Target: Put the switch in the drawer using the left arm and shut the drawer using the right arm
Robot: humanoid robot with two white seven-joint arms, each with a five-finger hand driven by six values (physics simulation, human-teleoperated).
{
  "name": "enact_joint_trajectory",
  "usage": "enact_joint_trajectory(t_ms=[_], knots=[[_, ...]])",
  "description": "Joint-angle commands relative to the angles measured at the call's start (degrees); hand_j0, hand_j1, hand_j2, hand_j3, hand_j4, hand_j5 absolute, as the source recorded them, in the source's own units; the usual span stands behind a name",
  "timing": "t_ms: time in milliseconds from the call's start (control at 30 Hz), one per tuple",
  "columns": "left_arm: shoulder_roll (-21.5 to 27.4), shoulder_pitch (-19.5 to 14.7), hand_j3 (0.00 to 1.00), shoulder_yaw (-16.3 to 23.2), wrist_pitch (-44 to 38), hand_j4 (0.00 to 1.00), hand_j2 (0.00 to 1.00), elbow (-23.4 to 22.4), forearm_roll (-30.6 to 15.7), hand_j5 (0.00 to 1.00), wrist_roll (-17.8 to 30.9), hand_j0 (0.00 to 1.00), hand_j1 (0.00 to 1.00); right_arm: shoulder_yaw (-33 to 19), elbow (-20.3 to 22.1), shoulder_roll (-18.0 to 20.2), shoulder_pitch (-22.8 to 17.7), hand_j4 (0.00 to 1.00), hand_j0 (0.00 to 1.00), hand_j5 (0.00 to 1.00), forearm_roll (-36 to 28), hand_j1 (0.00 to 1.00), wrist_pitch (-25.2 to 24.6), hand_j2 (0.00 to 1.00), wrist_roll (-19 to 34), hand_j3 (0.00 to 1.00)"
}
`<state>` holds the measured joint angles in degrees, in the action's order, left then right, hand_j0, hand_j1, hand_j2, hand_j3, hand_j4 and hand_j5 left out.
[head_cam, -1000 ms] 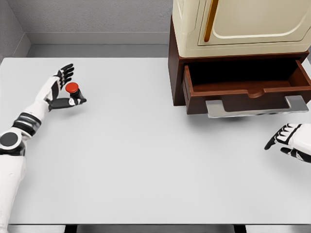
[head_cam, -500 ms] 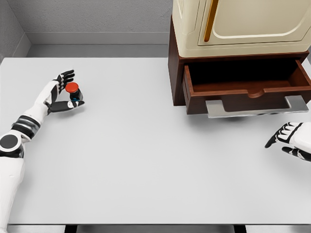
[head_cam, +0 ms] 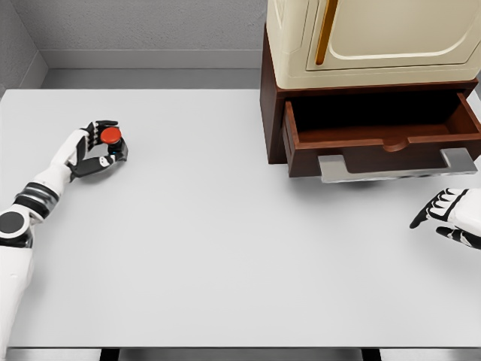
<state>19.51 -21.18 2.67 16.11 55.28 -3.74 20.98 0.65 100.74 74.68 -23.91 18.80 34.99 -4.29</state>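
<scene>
One step in hand: grasp. Left hand (head_cam: 96, 149) curled around switch (head_cam: 111, 138) (red cap up), far left of drawer (head_cam: 383, 135), on surface (head_cam: 225, 248). Firm grip before lift; keep upright. Right hand (head_cam: 445, 216) below drawer, fingers relaxed, empty.
</scene>
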Motion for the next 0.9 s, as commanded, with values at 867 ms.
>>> enact_joint_trajectory(t_ms=[867], knots=[[-0.3, -0.5, 0.40, 0.0, 2.5, 0.40, 0.40, 4.1, -0.2, 0.40, 0.1, 0.40, 0.40, 0.0, 0.3, 0.2, 0.0, 0.60, 0.60, 0.60, -0.3, 0.60, 0.0, 0.60, 0.1, 0.60]])
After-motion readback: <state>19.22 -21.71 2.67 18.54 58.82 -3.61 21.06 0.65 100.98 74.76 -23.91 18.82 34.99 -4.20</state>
